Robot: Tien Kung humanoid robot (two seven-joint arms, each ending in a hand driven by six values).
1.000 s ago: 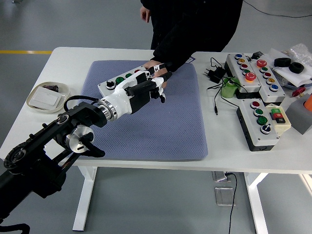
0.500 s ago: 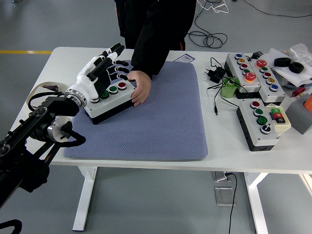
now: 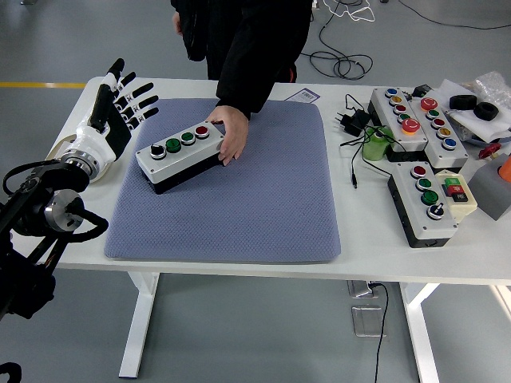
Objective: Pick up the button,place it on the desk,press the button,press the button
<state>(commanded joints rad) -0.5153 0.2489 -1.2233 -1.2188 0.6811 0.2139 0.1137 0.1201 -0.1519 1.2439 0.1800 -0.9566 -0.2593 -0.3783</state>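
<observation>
A white-and-black button box (image 3: 180, 154) with a black knob, two green buttons and a red one lies slanted on the grey mat (image 3: 239, 199), toward its far left. A person's hand (image 3: 232, 134) in a dark sleeve holds the box's right end. My left hand (image 3: 120, 100) is raised over the table's left edge, left of the box and apart from it, with its fingers spread and empty. My right arm is out of view.
A person stands at the far side. Several more button boxes (image 3: 417, 116) (image 3: 431, 199) lie at the right with a green cup (image 3: 374, 145), a black plug and cable (image 3: 350, 128). Tape rolls and bags (image 3: 479, 108) sit at the far right.
My left hand has lifted off the button box and drawn back to the left, fingers spreading. The person's hand now holds the box's right end on the mat.
</observation>
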